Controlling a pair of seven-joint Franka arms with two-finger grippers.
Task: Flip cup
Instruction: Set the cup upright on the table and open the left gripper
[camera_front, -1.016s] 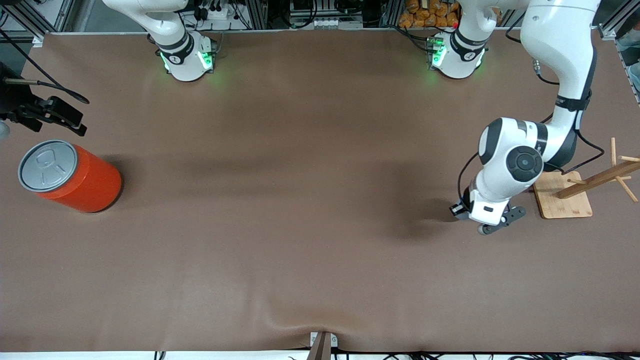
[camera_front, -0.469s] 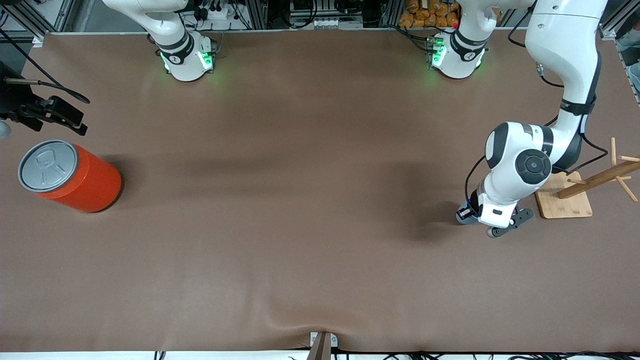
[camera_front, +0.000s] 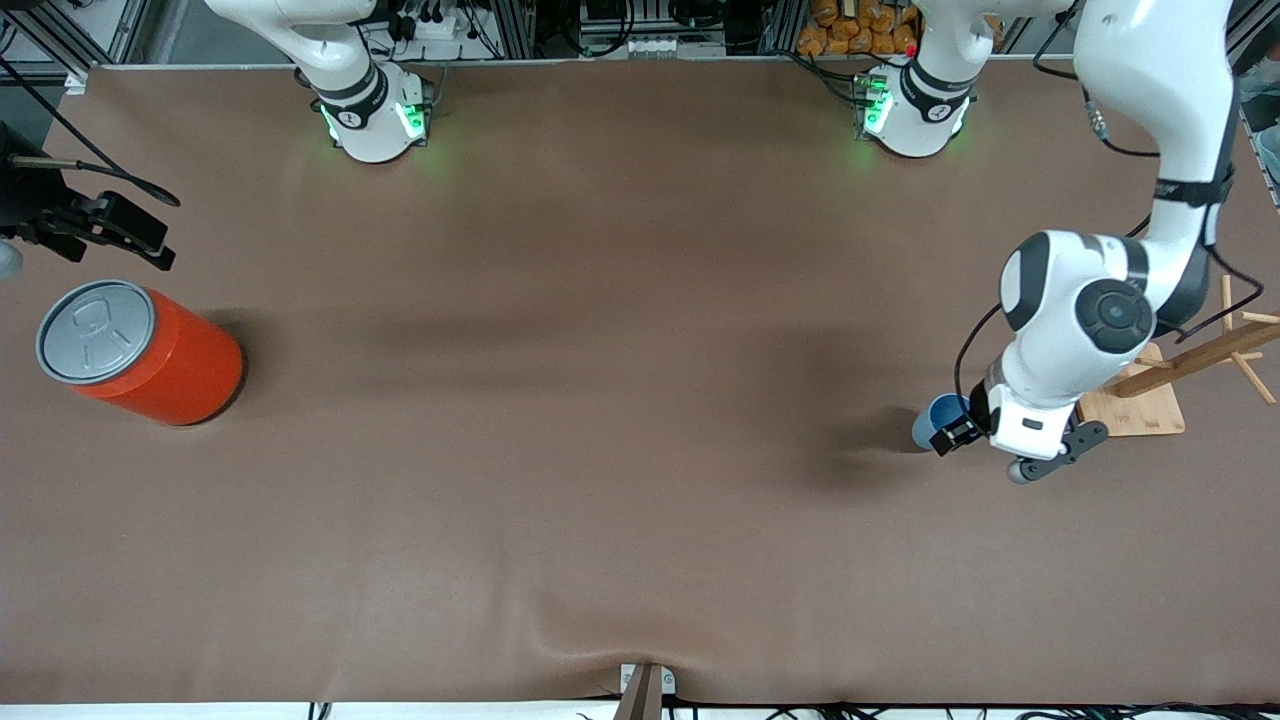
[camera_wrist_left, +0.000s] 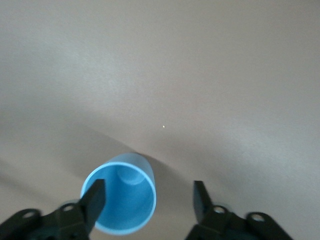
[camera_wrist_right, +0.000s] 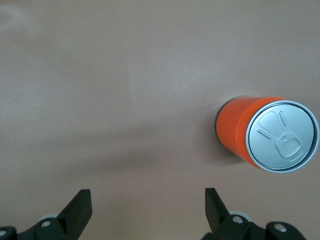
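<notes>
Found the cup (camera_front: 934, 421) mouth-up on the table (camera_front: 600, 400), just beside the left gripper (camera_front: 978, 432), on the side toward the right arm's end. Saw down into its darker blue inside and round bottom in the left wrist view (camera_wrist_left: 120, 200). Noted the left gripper (camera_wrist_left: 147, 202) low over the table with its jaws spread wide and nothing held. Saw the cup off-centre in that gap, with one finger (camera_wrist_left: 95, 202) crossing its rim and the second finger (camera_wrist_left: 200, 199) well apart from the cup over bare table. Could not tell whether the crossing finger touched the rim. Noted a wooden stand (camera_front: 1130, 405) near the left gripper, on the side away from the cup, its square base flat on the table and its pegged post leaning out toward the table edge. Found the right gripper (camera_front: 130, 235) waiting well apart from the cup, at the right arm's end of the table. Saw its jaws (camera_wrist_right: 147, 210) spread wide too, with nothing between them but bare table. Noted an upright orange can (camera_front: 150, 350) with a grey pull-tab lid on the table near the right gripper (camera_wrist_right: 267, 135), clear of both its fingers.
</notes>
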